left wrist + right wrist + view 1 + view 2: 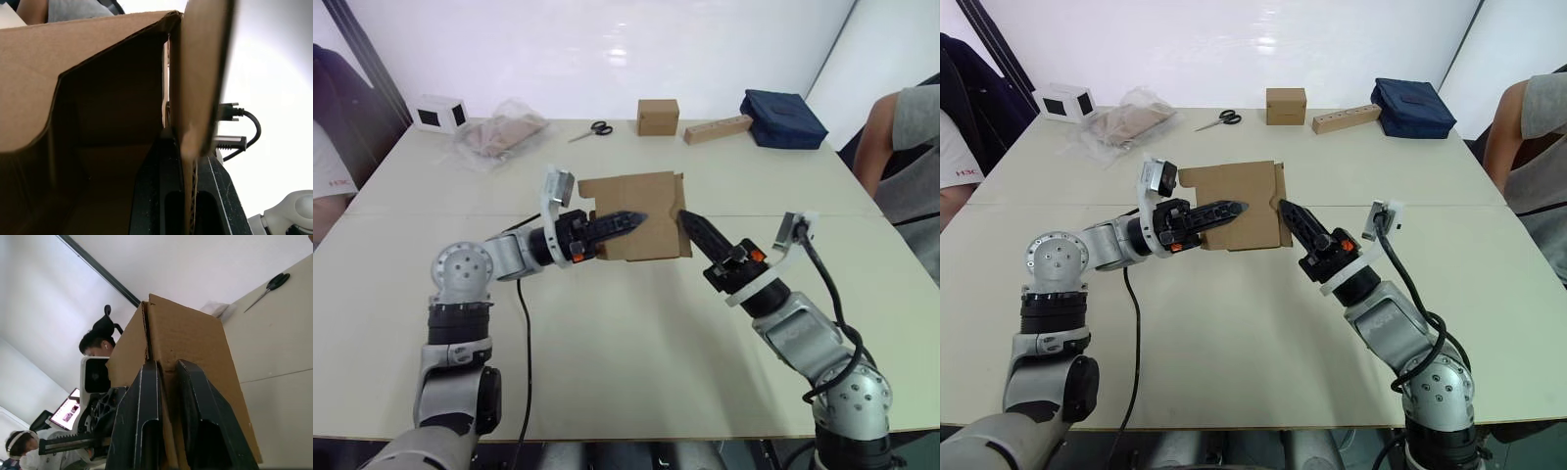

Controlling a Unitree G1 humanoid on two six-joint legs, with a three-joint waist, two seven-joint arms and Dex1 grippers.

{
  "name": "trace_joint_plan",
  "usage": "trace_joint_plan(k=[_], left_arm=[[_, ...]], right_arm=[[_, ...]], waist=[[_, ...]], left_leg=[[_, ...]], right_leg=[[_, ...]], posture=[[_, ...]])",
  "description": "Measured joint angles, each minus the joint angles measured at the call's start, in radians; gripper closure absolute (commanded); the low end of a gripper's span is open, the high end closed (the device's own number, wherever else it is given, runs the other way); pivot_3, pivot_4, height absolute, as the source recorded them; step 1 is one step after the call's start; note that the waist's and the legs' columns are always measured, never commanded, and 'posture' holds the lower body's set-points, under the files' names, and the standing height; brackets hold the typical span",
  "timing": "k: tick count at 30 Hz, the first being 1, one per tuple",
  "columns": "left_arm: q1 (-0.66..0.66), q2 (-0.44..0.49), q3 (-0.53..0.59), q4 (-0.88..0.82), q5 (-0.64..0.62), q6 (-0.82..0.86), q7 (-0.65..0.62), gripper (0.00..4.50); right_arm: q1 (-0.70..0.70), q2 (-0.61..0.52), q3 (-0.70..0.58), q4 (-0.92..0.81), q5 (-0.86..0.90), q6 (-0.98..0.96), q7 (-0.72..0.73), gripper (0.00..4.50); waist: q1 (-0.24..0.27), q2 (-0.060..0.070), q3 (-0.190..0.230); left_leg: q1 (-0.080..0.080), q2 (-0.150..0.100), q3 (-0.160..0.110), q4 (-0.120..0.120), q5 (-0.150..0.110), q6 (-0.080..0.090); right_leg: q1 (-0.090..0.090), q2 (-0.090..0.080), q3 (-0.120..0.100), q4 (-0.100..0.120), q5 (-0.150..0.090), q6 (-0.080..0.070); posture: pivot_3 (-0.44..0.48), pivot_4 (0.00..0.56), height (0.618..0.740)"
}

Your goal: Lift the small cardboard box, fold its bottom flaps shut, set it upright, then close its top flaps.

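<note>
The small cardboard box point(636, 211) is over the middle of the table, held between my two grippers. Its open side faces my left arm, and the left wrist view looks into its brown inside point(98, 98). My left gripper point(631, 220) is shut on one wall of the box, with one finger point(156, 196) inside and the other outside. From the right, my right gripper point(690, 223) is shut on the box's right edge; cardboard point(186, 338) sits between its two fingers point(146, 396). I cannot tell whether the box touches the table.
At the table's back stand a cube-shaped brown box point(658, 116), a long tan block point(718, 129), scissors point(592, 129), a navy bag point(783, 117), a plastic bag point(499, 137) and a white cube point(440, 113). A person point(901, 157) sits at the right; another point(323, 166) is at the left.
</note>
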Motion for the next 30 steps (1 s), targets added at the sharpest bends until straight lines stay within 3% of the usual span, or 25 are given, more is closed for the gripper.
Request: trace_joint_plan(k=[12,20,30], left_arm=[[0.019,-0.008,0.012,-0.018,-0.031,0.003,0.017,4.5],[0.022,-0.008,0.016,-0.018,-0.031,0.005,0.029,4.5],[0.022,-0.009,0.016,-0.028,-0.043,0.005,0.037,4.5]], right_arm=[[-0.045,-0.005,0.046,0.006,-0.005,0.024,-0.01,3.95],[-0.06,-0.074,0.047,0.013,-0.01,0.059,0.014,3.95],[-0.037,-0.092,-0.056,0.042,0.101,0.041,0.022,3.95]], waist=[[0.0,0.0,0.0],[0.0,0.0,0.0],[0.0,0.0,0.0]], left_leg=[[0.0,0.0,0.0,0.001,0.0,0.0],[0.0,0.0,0.0,0.001,0.0,0.0],[0.0,0.0,0.0,0.001,0.0,0.0]], right_leg=[[0.0,0.0,0.0,0.002,0.0,0.0],[0.0,0.0,0.0,0.003,0.0,0.0],[0.0,0.0,0.0,0.004,0.0,0.0]], posture=[[0.0,0.15,0.74],[0.0,0.15,0.74],[0.0,0.15,0.74]])
